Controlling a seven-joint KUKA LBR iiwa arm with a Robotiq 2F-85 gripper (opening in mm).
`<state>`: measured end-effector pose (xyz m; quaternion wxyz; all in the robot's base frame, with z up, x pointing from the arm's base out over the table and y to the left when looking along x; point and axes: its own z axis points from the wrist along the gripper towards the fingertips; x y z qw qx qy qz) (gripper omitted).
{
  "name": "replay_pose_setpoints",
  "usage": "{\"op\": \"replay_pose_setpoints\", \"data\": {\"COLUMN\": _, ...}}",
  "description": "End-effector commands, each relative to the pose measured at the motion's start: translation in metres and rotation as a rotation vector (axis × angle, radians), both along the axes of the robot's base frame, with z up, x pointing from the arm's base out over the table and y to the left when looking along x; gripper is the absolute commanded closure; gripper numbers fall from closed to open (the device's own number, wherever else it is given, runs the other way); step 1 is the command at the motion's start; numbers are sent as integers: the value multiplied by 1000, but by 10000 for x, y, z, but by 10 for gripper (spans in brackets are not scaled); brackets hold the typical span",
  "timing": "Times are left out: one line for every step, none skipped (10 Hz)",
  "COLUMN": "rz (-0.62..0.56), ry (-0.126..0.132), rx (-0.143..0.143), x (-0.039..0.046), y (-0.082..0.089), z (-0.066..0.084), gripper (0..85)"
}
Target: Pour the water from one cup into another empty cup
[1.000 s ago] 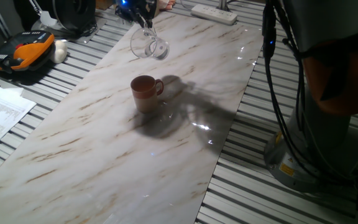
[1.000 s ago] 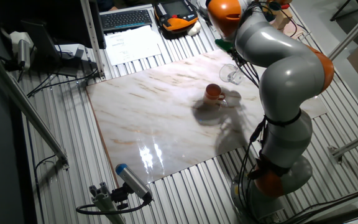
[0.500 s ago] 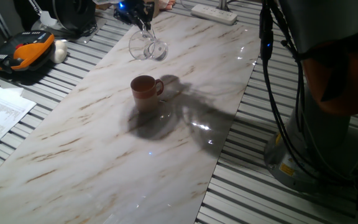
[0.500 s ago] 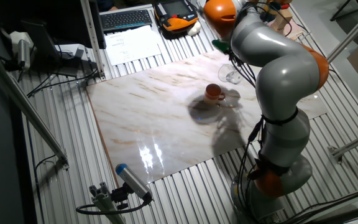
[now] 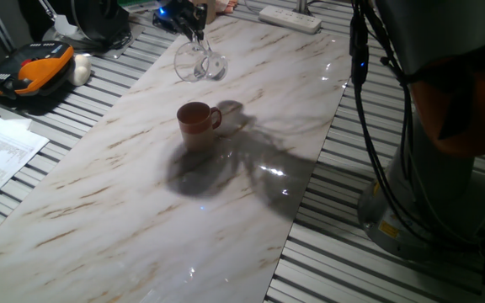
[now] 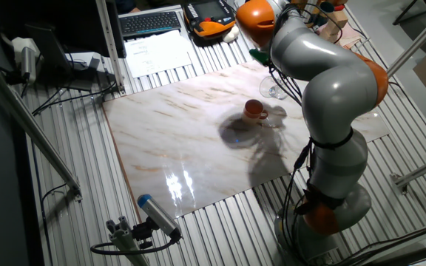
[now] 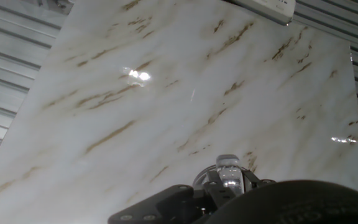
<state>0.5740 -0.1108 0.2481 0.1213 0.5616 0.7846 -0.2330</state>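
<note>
Transparent colourless glass mug (image 5: 199, 61) clamped in two-finger gripper (image 5: 194, 27), held tilted beyond opaque terracotta-brown ceramic mug (image 5: 197, 124), upright on marble-patterned tabletop (image 5: 141, 210).

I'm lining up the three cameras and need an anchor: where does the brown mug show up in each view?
One fixed view: the brown mug stands on the marble board, left of centre, handle to the right, in front of the glass mug.
The other fixed view: brown mug right of centre, beside the grey arm.
Hand view: not in it; mostly marble shows.
Shared landmark: the marble board's brown veins.
</note>
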Motion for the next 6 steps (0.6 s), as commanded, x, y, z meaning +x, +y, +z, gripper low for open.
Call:
{"op": "replay_pose_setpoints", "data": {"rz": 2, "ry": 0, "rx": -4, "x": 0, "y": -1, "z": -1, "gripper": 850}}
{"op": "replay_pose_setpoints", "data": {"rz": -2, "ry": 7, "rx": -24, "x": 0, "y": 0, "z": -1, "gripper": 850}}
{"op": "replay_pose_setpoints", "data": {"rz": -2, "ry": 10, "rx": -37, "x": -1, "y": 0, "z": 2, "gripper": 850}}
{"op": "replay_pose_setpoints", "data": {"rz": -1, "ry": 8, "rx": -45, "x": 1, "y": 2, "z": -1, "gripper": 850}}
{"op": "replay_pose_setpoints", "data": {"rz": 0, "ry": 3, "rx": -51, "x": -1, "y": 2, "z": 2, "gripper": 850}}
{"op": "replay_pose_setpoints", "data": {"rz": 1, "ry": -1, "rx": -56, "x": -3, "y": 4, "z": 7, "gripper": 850}}
